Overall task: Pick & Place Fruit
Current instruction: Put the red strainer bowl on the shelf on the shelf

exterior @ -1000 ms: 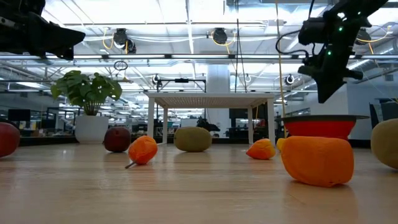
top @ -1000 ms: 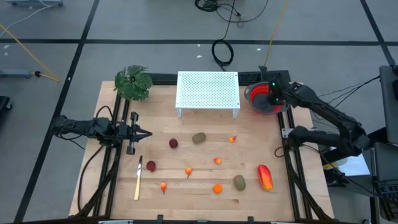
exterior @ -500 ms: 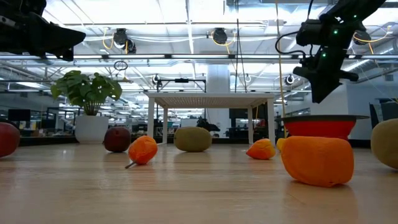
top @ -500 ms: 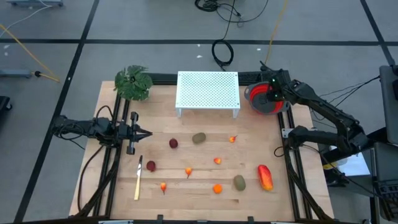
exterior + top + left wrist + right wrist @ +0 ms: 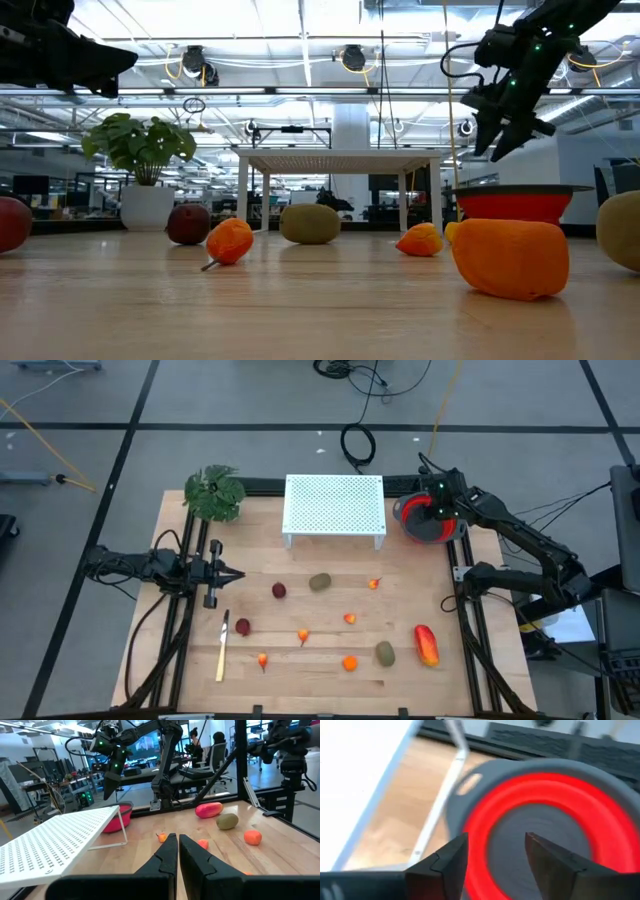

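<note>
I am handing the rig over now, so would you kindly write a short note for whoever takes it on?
Right pincer: open, empty, above the red bowl at the table's far right corner.
Left pincer: shut, empty, waiting at the left side.
Bowl: nothing visible inside in the right wrist view.
On the table: red-orange piece, two olive ovals, two dark red balls, five small orange pieces.
Done: cannot confirm any fruit placed.
Left: all the listed fruit.

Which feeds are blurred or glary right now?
Right wrist view: red bowl smeared by motion blur, white rack blown out. Low view: ceiling lights glare, near tabletop soft. High view: even light, sharp. Left wrist view: clear.
</note>
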Controlling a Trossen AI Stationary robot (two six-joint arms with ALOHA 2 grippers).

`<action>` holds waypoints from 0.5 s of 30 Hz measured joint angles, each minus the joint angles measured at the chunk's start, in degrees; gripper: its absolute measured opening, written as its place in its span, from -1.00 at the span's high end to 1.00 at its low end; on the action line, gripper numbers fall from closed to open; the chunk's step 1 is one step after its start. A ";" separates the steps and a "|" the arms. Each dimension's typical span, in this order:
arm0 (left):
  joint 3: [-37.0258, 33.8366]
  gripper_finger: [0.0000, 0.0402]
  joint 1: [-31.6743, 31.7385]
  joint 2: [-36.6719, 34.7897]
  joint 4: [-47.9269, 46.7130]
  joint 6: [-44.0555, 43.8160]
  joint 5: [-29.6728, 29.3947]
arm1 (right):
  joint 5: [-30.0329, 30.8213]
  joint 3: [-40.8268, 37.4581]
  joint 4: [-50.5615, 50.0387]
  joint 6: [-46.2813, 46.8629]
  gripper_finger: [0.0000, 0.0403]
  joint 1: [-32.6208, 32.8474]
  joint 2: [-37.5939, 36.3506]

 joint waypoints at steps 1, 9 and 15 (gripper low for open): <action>0.00 0.90 0.00 0.00 -0.04 0.00 0.00 | -1.62 0.00 0.09 -1.00 0.00 0.08 0.00; 0.00 0.90 0.00 0.00 -0.04 0.00 0.00 | -7.36 0.00 -2.72 -10.09 0.00 5.59 0.00; 0.00 0.90 0.00 0.00 -0.06 0.00 0.00 | -7.22 0.00 -6.78 -14.20 0.02 11.25 0.00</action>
